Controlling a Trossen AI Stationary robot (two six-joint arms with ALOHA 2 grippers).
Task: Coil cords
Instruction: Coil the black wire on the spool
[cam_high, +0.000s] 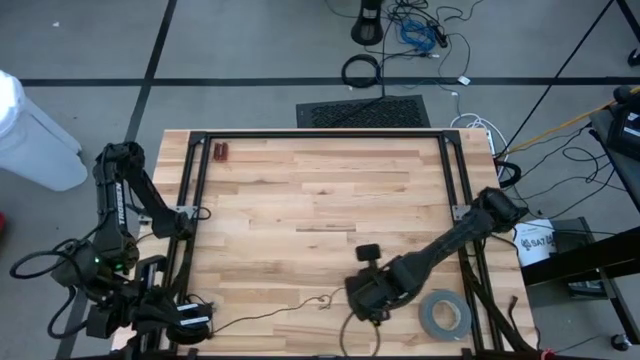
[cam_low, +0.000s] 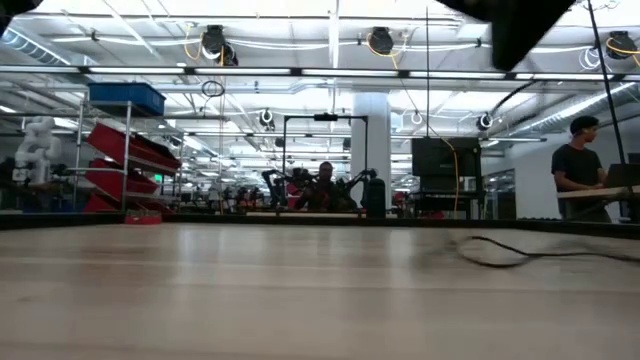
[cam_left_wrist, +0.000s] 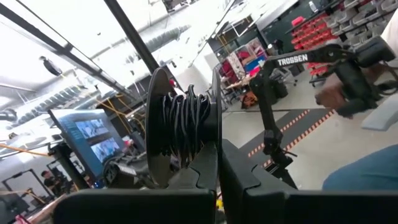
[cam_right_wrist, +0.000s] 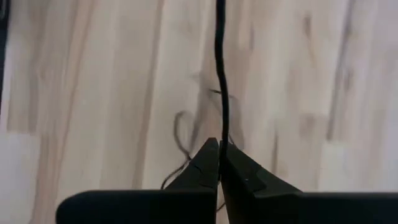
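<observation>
The right gripper (cam_right_wrist: 219, 163) hangs low over the near edge of the table (cam_high: 300, 180), its two dark fingers pressed tight together with the thin black cord (cam_right_wrist: 219, 74) pinched between the tips. From that pinch the cord runs straight and taut away across the boards, while a looser, wiry squiggle of it lies on the wood just beside the fingers. From above, the rest of the strand trails along the near edge toward the left arm's corner.

The left gripper (cam_left_wrist: 217, 186) sits off the table's near left corner, clamped fully closed, and it appears to have a spool (cam_left_wrist: 183, 124) pinched by its rim, dark cord wound thickly round the hub between two flat round flanges.

The worry, to my eye, is the thinness of the strand. It is hair-fine and springy, so a pull at a bad angle could slide it out of the right fingers, or the slack squiggle could kink into a knot instead of laying into a neat turn. The grey tape roll (cam_high: 445, 315) lies just beside the right gripper, and a trailing loop could snag on it and drag it.

The table is pale butcher-block, smooth and striped with grain, framed by black rails. The tape roll is a matte, flat ring.
</observation>
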